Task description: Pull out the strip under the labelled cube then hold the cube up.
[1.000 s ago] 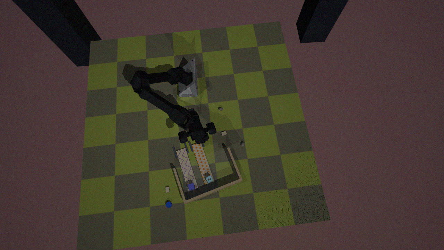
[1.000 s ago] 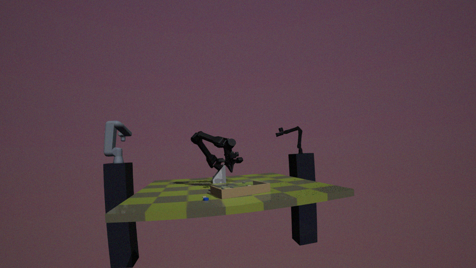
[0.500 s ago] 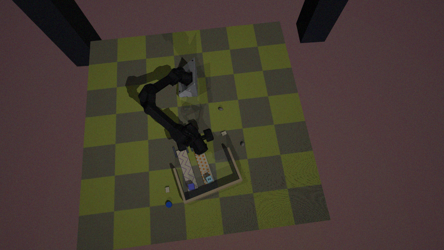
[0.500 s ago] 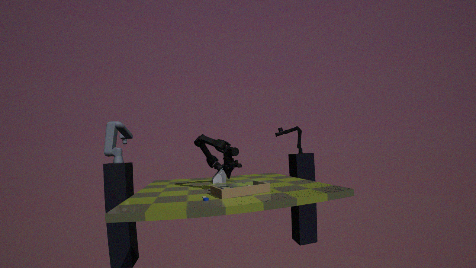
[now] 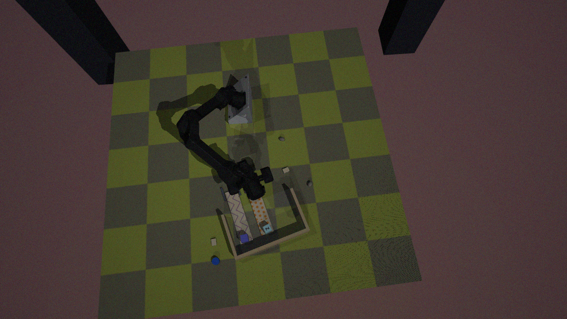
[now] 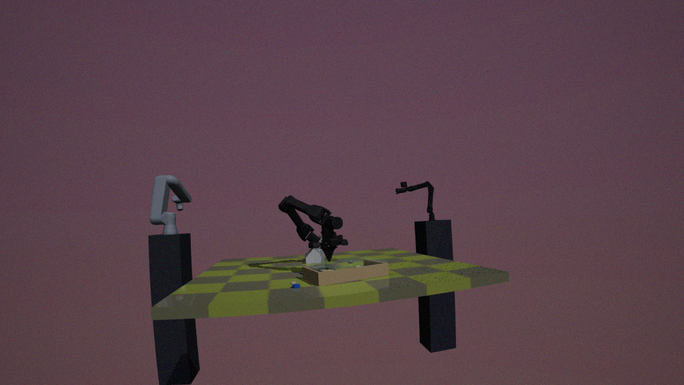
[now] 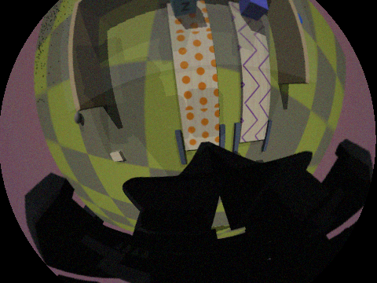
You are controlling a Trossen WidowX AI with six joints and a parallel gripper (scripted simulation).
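The labelled light-blue cube [image 5: 267, 228] rests on the far end of the orange-dotted strip [image 5: 260, 212] [image 7: 198, 79], inside the open-fronted wooden tray [image 5: 301, 214] [image 6: 344, 275] [image 7: 86, 58]. Beside it lies a purple zigzag strip [image 5: 237, 214] [image 7: 254, 84] with a dark blue cube [image 5: 244, 237] [image 7: 254, 3] on its far end. My gripper [image 5: 255, 197] [image 6: 328, 258] [image 7: 204, 146] is shut, fingers together and pointing down at the near end of the orange-dotted strip. The fingertips hide the strip's very end, so I cannot tell contact.
Short dark rails [image 7: 179, 146] flank the near end of each strip. Small beige cubes [image 5: 285, 169] [image 5: 213, 241], grey balls [image 5: 281, 138] [image 5: 309, 183] and a blue cylinder [image 5: 215, 260] [image 6: 295, 285] lie around the tray. The arm's base [image 5: 241, 103] stands behind.
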